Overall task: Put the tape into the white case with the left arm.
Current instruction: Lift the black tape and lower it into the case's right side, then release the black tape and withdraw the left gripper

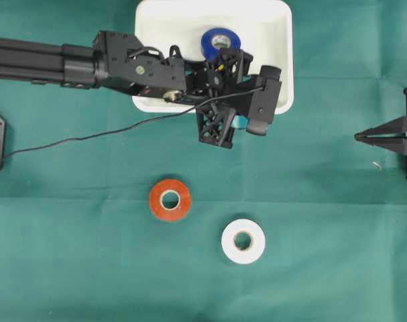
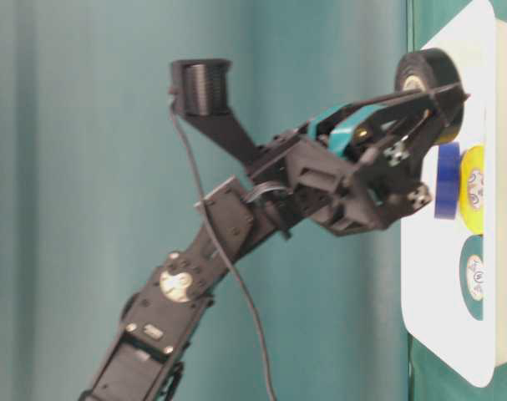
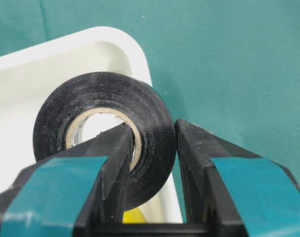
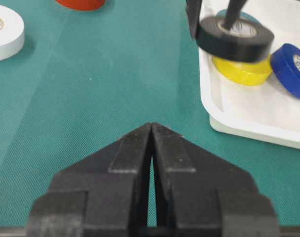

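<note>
The left gripper (image 3: 150,163), its black fingers banded in teal, is clamped on the wall of a matte black tape roll (image 3: 103,126) with a cardboard core, one finger through the hole. The roll hangs over the rim of the white case (image 4: 248,129), a smooth, shallow plastic tray with rounded corners. Inside lie a yellow roll (image 4: 241,70) and a glossy blue roll (image 1: 220,41). On the woven green cloth (image 1: 89,261) sit an orange roll (image 1: 170,200) and a white roll (image 1: 243,241). The plain black right gripper (image 4: 151,129) rests pinched together, well apart.
</note>
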